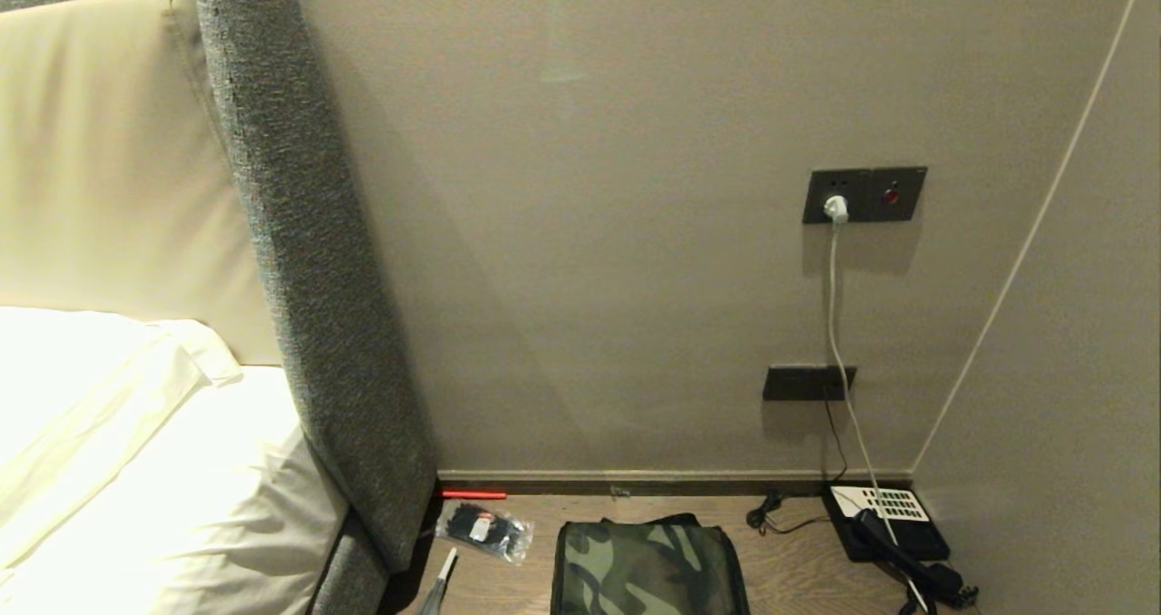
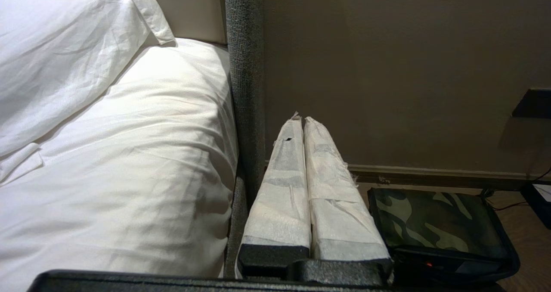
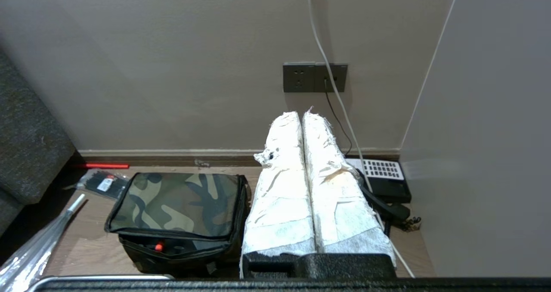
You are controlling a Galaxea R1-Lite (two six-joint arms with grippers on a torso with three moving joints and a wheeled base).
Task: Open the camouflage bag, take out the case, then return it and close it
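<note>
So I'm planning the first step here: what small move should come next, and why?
Probably bring the right gripper down toward the camouflage bag and its zipper. The lid lies closed, no case shows, and both grippers, the left gripper too, are shut and hang clear of the bag. In the head view its front is cut off, so tilting down first may help.
</note>
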